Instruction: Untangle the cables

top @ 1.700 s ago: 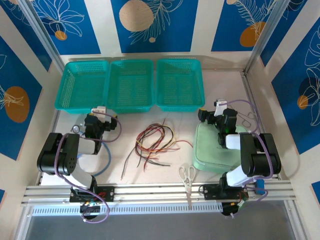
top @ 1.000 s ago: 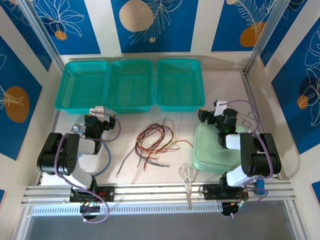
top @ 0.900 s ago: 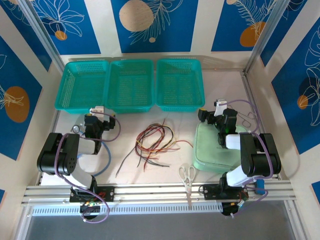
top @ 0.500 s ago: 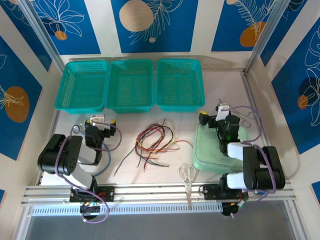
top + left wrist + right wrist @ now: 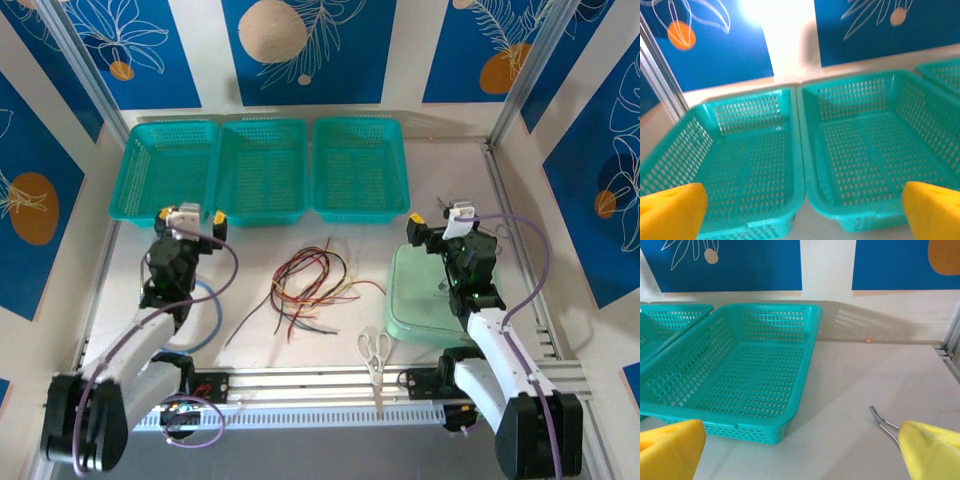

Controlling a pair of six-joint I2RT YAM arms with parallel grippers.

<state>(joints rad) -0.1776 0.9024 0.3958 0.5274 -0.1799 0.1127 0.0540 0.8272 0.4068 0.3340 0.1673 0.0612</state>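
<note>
The left arm and right arm match — pale grey-white links between bulky black joint housings with rounded ends. A thick purple cable loops loosely along each arm from base to wrist. The left gripper and right gripper are black, each carrying a small white camera block on top. Their fingers end in bright yellow pads — blocky, smooth and blurred in the wrist views.
</note>
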